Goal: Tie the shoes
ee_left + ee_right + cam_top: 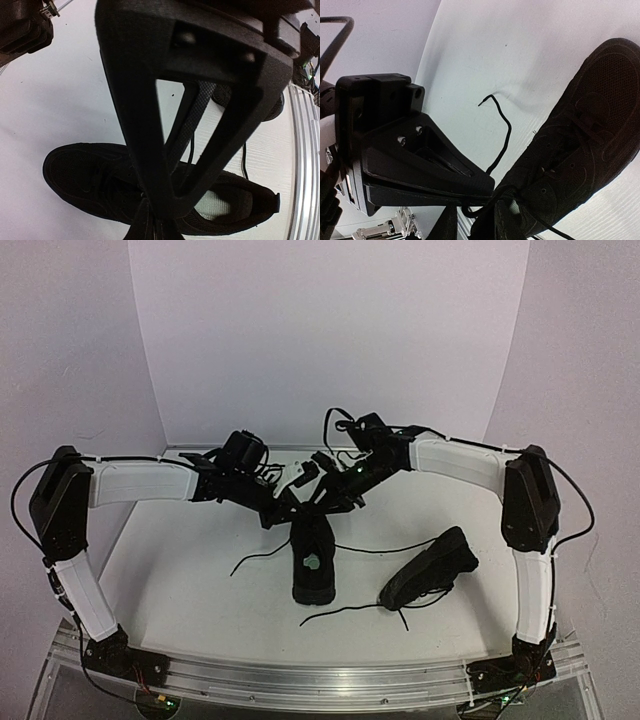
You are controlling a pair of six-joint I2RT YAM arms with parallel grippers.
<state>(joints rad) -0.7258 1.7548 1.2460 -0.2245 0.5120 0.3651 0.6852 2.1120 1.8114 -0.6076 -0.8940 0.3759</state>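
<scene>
A black shoe (pixel 312 562) with a pale insole label stands mid-table, and it also shows in the left wrist view (pixel 85 180). The second black shoe (pixel 432 566) lies tilted to its right. My left gripper (pixel 283 510) and right gripper (pixel 326 498) meet over the middle shoe's far end. In the left wrist view my left gripper (pixel 158 202) has its tips together. In the right wrist view my left gripper is shut on a lace (pixel 504 135) beside the shoe (pixel 580 150); a small loop hangs under its tip.
Loose lace ends trail over the white table (pixel 200 580): one to the left (pixel 250 560), one to the right (pixel 390 548), one at the front (pixel 340 612). An aluminium rail (pixel 320 680) runs along the near edge. White walls enclose the back and sides.
</scene>
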